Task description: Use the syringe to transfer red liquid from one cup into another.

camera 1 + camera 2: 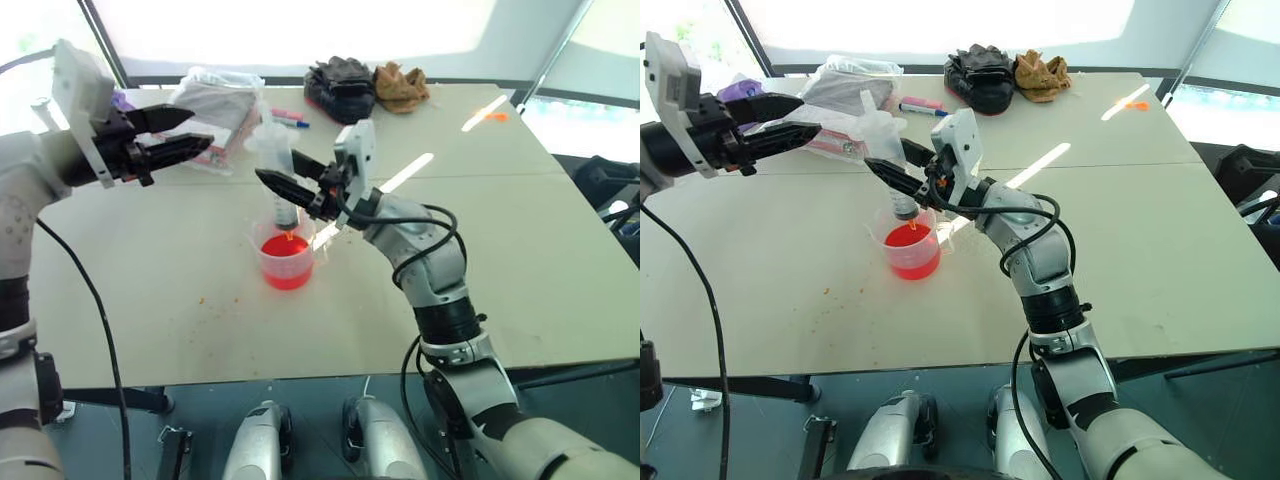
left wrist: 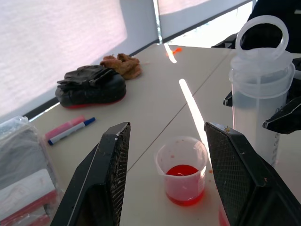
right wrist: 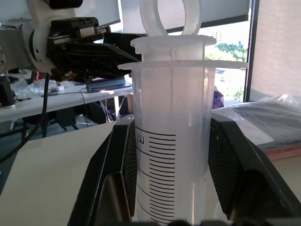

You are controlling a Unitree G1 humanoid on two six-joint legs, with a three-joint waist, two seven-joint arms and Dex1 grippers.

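My right gripper is shut on the barrel of the syringe, which it holds nearly upright over the table's middle. Its plunger is pushed in and its orange tip hangs just above the red liquid in a clear cup standing on the table. I cannot tell whether this is the wider or the narrower cup. The right wrist view has the syringe between both pads. My left gripper hovers open and empty up to the left, pointing at the syringe and the cup.
At the table's far side lie a black glove pile, a brown cloth, a plastic bag of items and markers. A small orange bit lies at the far right. The table's front edge runs some way from the cup.
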